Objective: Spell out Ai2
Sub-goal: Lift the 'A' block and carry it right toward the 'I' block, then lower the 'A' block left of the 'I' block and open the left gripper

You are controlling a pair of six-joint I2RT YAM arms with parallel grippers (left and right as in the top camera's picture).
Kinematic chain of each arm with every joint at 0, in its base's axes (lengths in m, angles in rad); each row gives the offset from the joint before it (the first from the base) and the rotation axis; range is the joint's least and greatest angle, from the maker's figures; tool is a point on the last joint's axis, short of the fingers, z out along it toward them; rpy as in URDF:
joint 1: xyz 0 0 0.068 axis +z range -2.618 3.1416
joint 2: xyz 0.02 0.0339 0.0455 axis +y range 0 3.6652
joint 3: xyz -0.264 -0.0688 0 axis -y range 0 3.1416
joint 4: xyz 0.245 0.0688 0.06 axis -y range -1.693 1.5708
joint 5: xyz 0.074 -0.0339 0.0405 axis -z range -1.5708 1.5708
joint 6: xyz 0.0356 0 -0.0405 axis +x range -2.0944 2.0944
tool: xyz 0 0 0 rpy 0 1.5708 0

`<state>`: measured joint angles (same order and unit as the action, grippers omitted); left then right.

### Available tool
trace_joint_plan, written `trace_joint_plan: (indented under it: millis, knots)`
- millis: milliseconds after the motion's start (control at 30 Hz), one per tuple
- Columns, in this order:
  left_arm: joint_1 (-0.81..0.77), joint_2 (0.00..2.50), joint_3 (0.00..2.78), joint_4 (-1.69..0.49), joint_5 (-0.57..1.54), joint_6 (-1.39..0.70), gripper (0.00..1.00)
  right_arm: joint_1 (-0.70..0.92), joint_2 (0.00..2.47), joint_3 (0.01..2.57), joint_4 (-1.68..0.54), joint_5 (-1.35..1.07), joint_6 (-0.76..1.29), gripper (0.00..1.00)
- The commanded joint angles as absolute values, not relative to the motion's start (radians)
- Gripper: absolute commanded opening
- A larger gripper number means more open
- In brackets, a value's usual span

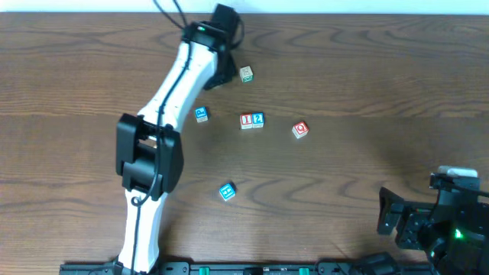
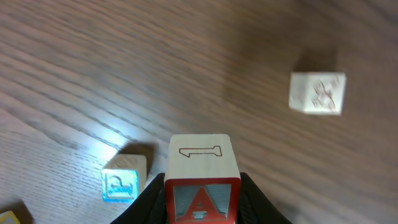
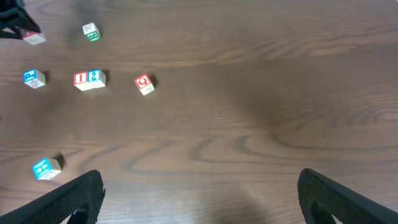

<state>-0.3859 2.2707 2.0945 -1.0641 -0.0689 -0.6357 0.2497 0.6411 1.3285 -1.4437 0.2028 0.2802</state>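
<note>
The left gripper (image 2: 202, 210) is clamped on the wooden cube with a red A face (image 2: 201, 163), toward the far side of the dark wooden worktop (image 1: 367, 84). It is apart from the touching red I cube (image 1: 246, 121) and blue 2 cube (image 1: 258, 119). The right gripper (image 3: 199, 202) has its fingers spread wide, holding nothing.

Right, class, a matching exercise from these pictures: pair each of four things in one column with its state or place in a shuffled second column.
Column one:
1. A block
2. blue 2 block
3. Q block
4. right pincer

Column two:
a. open, holding nothing
b. touching the red i block
c. gripped in the left pincer
d. standing alone, touching nothing

Pairs: 1-c, 2-b, 3-d, 4-a.
</note>
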Motion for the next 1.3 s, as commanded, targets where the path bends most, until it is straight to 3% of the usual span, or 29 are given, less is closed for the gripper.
trace_joint_plan:
  millis: [0, 767, 1267]
  knots:
    - [-0.386, 2.283, 2.109, -1.085, -0.112, -0.579, 0.06, 0.242, 0.64, 1.329, -1.445, 0.213, 0.272, 0.99]
    - [-0.447, 2.283, 1.951, -1.141, 0.054, -0.525, 0.06, 0.242, 0.64, 1.329, -1.444, 0.213, 0.272, 0.99]
    - [-0.465, 2.283, 1.859, -1.057, 0.13, -0.546, 0.06, 0.242, 0.64, 1.329, -1.445, 0.213, 0.272, 0.99]
